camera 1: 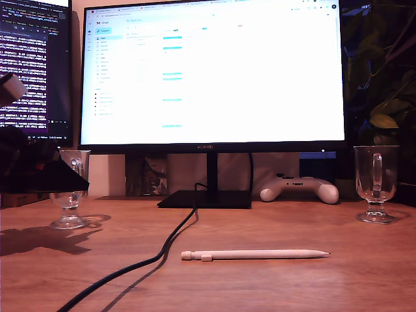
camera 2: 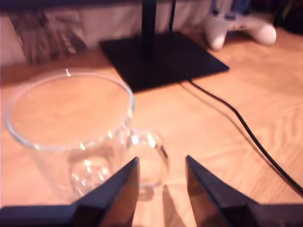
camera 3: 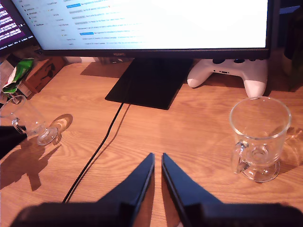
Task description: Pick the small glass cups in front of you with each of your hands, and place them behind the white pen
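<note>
**A:** Where are the two cups?

**B:** The first glass cup (camera 2: 71,137) stands near the table's edge at the exterior view's left. The second glass cup (camera 3: 259,137) stands near the edge at the exterior view's right. The white pen (camera 1: 255,255) lies flat between them, closer to the front edge, its long side running across the table.

**A:** Which hand is closer?

**B:** My first hand (camera 2: 161,184). The first cup's handle sticks out right at the gap between its tips. The hand is spread apart and grips nothing.

**A:** And the other?

**B:** My second hand (camera 3: 157,175) hangs low over bare table, nearly pinched together, holding nothing. Its cup is off to one side, well apart.
</note>
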Tool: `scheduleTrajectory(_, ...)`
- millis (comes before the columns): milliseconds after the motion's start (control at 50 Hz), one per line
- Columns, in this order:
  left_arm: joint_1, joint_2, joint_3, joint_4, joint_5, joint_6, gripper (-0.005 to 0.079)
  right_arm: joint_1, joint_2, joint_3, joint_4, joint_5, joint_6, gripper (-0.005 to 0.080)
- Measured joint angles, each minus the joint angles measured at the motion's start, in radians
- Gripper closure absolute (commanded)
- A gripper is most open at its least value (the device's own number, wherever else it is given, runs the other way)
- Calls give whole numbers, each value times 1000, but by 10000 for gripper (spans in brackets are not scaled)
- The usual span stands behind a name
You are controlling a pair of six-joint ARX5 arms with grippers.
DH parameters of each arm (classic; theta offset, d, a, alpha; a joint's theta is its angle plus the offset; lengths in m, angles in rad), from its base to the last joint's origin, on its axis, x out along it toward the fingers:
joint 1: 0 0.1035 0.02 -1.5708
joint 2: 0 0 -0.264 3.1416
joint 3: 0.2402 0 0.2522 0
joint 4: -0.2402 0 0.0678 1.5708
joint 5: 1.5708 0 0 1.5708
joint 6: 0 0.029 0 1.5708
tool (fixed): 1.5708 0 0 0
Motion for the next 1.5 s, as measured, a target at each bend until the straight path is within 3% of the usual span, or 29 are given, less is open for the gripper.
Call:
scheduleTrajectory(180,-1,0,28,1,0,0,476,0,2,0,0,0,0,710)
scheduleTrajectory(400,-1,0,42,0,1,0,564,0,2,0,1,0,0,710)
scheduleTrajectory(1220,-21,90,69,61,-18,-32,561,1,2,0,4,0,0,710)
scheduleTrajectory(1500,-21,120,77,65,-18,-48,696,20,3,0,4,0,0,710)
